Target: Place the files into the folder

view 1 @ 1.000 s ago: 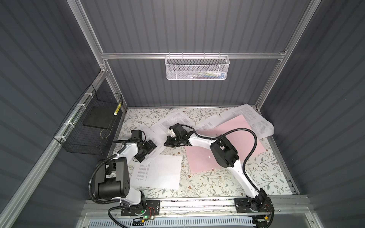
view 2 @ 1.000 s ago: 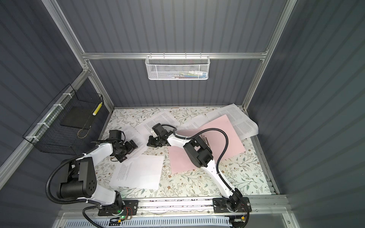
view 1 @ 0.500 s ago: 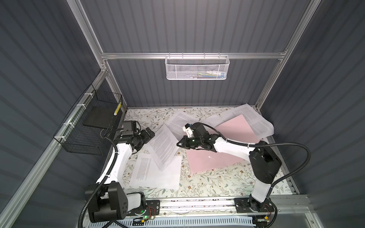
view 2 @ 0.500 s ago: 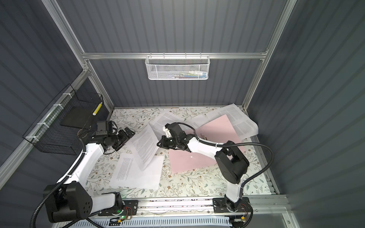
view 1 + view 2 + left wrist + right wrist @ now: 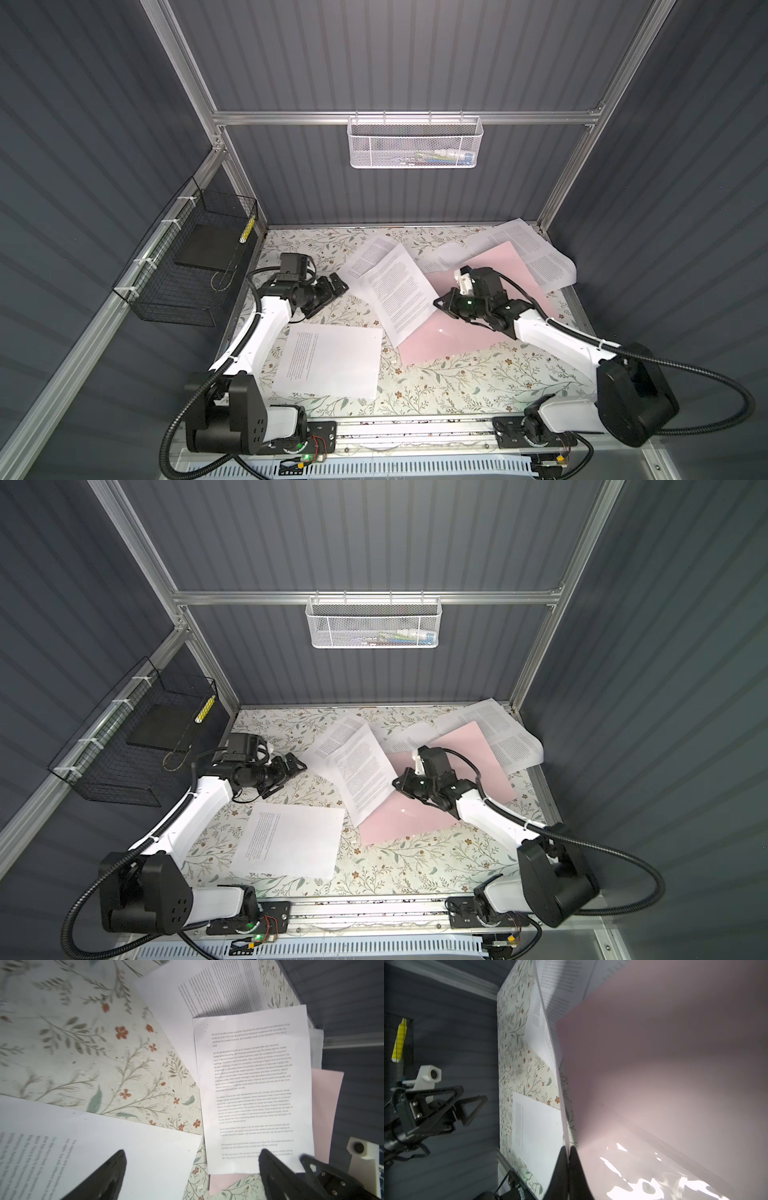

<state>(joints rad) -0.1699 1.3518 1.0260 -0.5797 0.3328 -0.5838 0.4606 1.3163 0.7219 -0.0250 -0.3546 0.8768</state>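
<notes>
The right gripper (image 5: 568,1153) is pinched tight on 1 edge of the held sheet (image 5: 399,291), which runs away from its fingertips toward the left gripper (image 5: 336,284). The folder (image 5: 453,336) lies flat just below and behind the right gripper, on its arm's side. The sheet's near part overlaps the folder's edge, and the rest reaches out over the cloth (image 5: 457,386).

The left gripper stands wide and holds nothing, just off the sheet's far corner. The front sheet (image 5: 332,361) lies back toward that arm's base. The far sheets (image 5: 532,253) lie beyond the folder from the right gripper.

- **Slip or fold:** with only a thin pinch at 1 edge, the limp sheet could slide out or crease under a fast pull.
- **Folder state:** I cannot tell whether the folder is open. If it is shut, the sheet would only land on top.
- **Askew landing:** released here, it would sit half off the folder.
- **Low drag:** this could shove the folder.
</notes>
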